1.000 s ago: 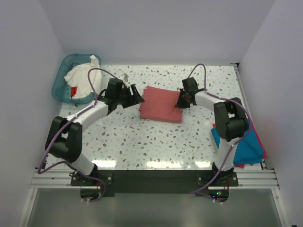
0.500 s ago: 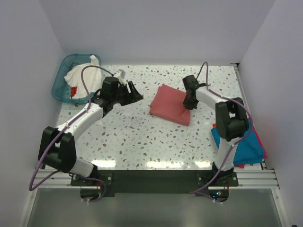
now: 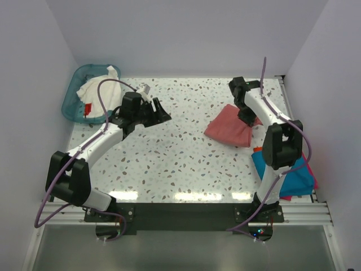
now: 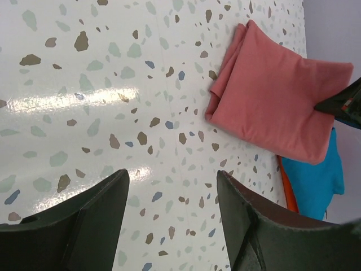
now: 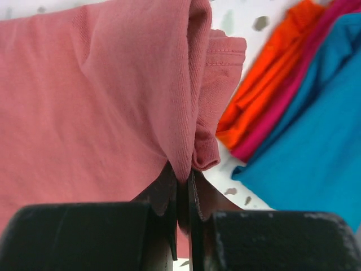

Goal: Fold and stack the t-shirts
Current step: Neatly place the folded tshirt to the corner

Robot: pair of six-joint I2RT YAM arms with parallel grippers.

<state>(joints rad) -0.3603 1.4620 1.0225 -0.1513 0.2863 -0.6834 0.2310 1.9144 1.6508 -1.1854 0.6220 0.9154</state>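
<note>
You are pinching the folded salmon-red t-shirt (image 3: 230,129), light, limp and apt to unfold, by 1 bunched edge in your fully closed right gripper (image 5: 183,186), just beside the teal-blue and orange-red t-shirts (image 3: 289,171), while your left gripper (image 4: 172,176) is hanging wide open and empty.

The folded salmon-red cloth t-shirt (image 3: 228,131) is one plain colour with no pattern. The shiny flat table (image 3: 169,164) is white with little spots of grey, brown and blue-green. The folded blue-green cloth t-shirt (image 3: 290,175) is plain. So are the folded orange-red cloth t-shirt (image 5: 265,68) and the folded bright pink cloth (image 5: 287,99). The plastic basket (image 3: 72,96) is blue-green. The crumpled white cloth t-shirt (image 3: 100,93) has a small red tag (image 3: 88,108). The left claw (image 4: 172,186) and the right claw (image 5: 181,186) are black.
</note>
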